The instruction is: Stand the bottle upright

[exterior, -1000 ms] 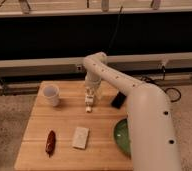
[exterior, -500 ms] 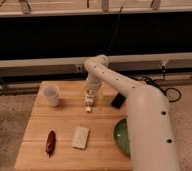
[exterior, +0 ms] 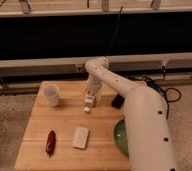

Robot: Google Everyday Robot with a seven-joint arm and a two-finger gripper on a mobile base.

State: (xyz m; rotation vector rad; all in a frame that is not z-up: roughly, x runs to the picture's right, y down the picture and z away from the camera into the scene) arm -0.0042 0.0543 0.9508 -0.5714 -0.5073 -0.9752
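Near the middle of the frame, on the far half of the light wooden table (exterior: 64, 145), the white arm's gripper (exterior: 90, 98) points down at the small slim white plastic bottle (exterior: 89, 104), which sits right beneath it, between the white round cup (exterior: 51, 95) at left and a small black object (exterior: 117, 101) at right. Whether the gripper holds the bottle cannot be told. The bottle looks roughly upright or close to it; what is left, by my reading, depends on whether it is held. Nearer the lower edge lie a flat white rectangular block (exterior: 80, 137), a dark red elongated object (exterior: 50, 142) and a green plate (exterior: 120, 137).
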